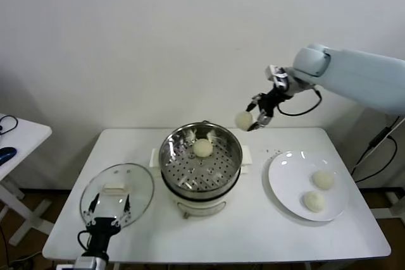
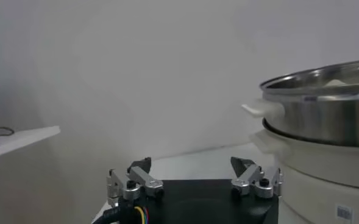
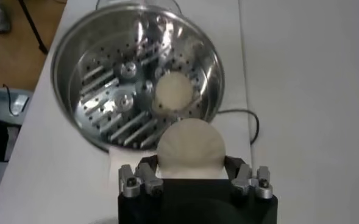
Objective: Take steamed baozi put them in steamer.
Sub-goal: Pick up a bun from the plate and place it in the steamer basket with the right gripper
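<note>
Four baozi in view, listed by place relative to the working right gripper (image 1: 252, 120).

Item 1: carried baozi (image 1: 243, 119), clamped between the right gripper's fingers, raised in the air; in the right wrist view the bun (image 3: 190, 145) fills the gap between the two fingers.

Item 2: steamer (image 1: 200, 164), steel pot with perforated floor on a cream base; it sits below the right gripper and toward the robot, its far rim close under the carried bun, so the bun hangs at about the rim rather than over the middle.

Item 3: baozi in the steamer (image 1: 202, 148), resting on the basket floor near the far side, below and just ahead of the clamped bun in the right wrist view.

Item 4: two baozi on the plate (image 1: 323, 179), on the white plate (image 1: 285, 181), well below the right gripper and off to its outer side.

Item 5: glass lid (image 1: 139, 184), lying flat on the table beyond the steamer from the right gripper.

Item 6: left gripper (image 1: 109, 208), idle and low near the lid, fingers spread wide apart, nothing between them.

Progress, as judged: one bun placed, one in transit, two waiting; roughly a quarter complete.
</note>
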`<state>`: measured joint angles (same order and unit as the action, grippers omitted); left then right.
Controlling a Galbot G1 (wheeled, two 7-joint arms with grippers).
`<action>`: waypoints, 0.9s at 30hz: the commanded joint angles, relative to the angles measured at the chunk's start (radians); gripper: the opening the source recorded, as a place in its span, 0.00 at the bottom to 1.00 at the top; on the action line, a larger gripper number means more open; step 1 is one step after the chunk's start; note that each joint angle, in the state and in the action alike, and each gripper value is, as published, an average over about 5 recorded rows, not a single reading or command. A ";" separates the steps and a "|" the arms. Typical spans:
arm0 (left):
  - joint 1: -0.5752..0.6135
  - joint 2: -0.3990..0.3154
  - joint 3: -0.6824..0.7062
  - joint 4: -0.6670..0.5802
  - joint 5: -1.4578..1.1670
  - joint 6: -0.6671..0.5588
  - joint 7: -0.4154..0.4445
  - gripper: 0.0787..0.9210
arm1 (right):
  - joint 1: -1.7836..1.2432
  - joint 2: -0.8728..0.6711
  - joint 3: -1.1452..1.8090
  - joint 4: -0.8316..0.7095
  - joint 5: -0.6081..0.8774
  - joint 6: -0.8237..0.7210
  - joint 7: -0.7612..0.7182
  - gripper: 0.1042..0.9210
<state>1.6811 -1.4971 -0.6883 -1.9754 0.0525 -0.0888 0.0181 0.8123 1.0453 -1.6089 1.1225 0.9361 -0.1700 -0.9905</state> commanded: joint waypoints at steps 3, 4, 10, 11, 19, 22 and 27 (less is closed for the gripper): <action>0.002 0.008 0.006 -0.011 0.013 0.008 0.001 0.88 | -0.095 0.282 0.045 -0.057 0.071 -0.037 0.059 0.73; 0.003 0.007 0.006 -0.010 0.013 0.008 0.000 0.88 | -0.108 0.298 0.048 -0.068 0.069 -0.037 0.061 0.73; 0.010 0.006 0.004 -0.003 0.011 0.003 0.000 0.88 | -0.174 0.375 0.054 -0.122 0.061 -0.038 0.066 0.73; 0.011 0.006 0.003 -0.002 0.010 0.002 0.000 0.88 | -0.184 0.382 0.054 -0.127 0.059 -0.037 0.067 0.73; 0.007 0.006 -0.002 0.001 0.008 0.004 0.000 0.88 | -0.233 0.391 0.044 -0.126 0.032 -0.036 0.069 0.73; 0.005 0.005 -0.002 0.003 0.007 0.004 0.000 0.88 | -0.237 0.380 0.037 -0.113 0.023 -0.036 0.069 0.73; 0.004 0.005 -0.002 0.008 0.007 0.004 -0.001 0.88 | -0.241 0.363 0.029 -0.096 0.006 -0.036 0.068 0.73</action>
<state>1.6854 -1.4923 -0.6905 -1.9695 0.0598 -0.0853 0.0178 0.6040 1.3804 -1.5770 1.0258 0.9514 -0.2025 -0.9273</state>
